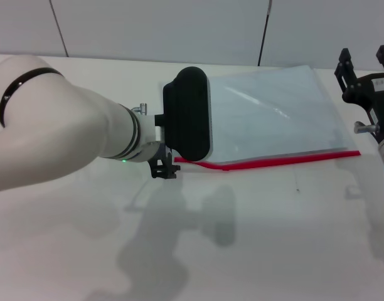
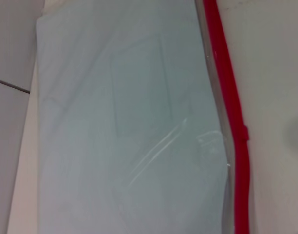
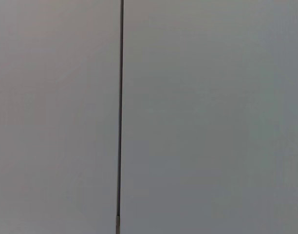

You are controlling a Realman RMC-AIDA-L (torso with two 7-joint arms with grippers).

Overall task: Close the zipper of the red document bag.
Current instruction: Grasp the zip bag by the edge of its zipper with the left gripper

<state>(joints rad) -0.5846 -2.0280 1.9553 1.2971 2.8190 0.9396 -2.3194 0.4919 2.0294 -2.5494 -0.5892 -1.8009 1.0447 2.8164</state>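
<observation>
Red document bag (image 1: pixel 273 113): flat on the white bench (image 1: pixel 255 238), lying between the two hands. Zipper (image 1: pixel 286 161): along the bag's near long edge. Left hand (image 1: pixel 164 168): at the zipper's left end; grip cannot be told. Right hand (image 1: pixel 366 59): raised just beyond the bag's right end, fingers apart, holding nothing.

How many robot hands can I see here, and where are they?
2. The left gripper sits over the left end of the red document bag, by its zipper. The right gripper is raised at the far right, beyond the bag's corner.
</observation>
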